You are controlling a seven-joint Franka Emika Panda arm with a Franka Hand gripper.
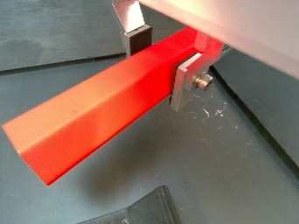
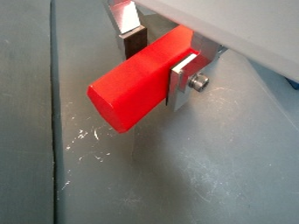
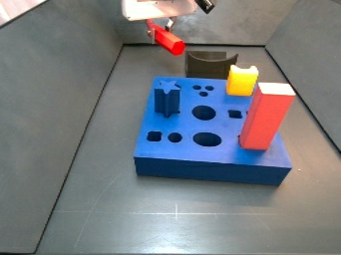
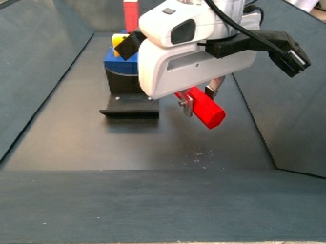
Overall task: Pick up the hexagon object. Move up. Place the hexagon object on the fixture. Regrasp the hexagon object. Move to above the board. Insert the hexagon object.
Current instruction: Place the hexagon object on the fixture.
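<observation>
My gripper (image 1: 162,63) is shut on the hexagon object (image 1: 100,118), a long bright red rod that lies crosswise between the silver fingers (image 1: 184,80). Both wrist views show it, with its hexagonal end face (image 2: 114,107) sticking out to one side. In both side views the gripper (image 3: 163,25) holds the rod (image 3: 168,39) in the air above the grey floor, near the black fixture (image 3: 206,62). The fixture (image 4: 132,103) stands between the rod (image 4: 201,108) and the blue board (image 3: 200,139). The board's top has several open holes.
On the board stand a yellow block with a dip in its top, a thick red-orange block (image 3: 270,117) and a dark blue star-like piece (image 3: 166,97). Dark walls (image 3: 80,80) slope up around the grey floor (image 4: 140,152). A dark raised edge (image 1: 140,208) shows in a wrist view.
</observation>
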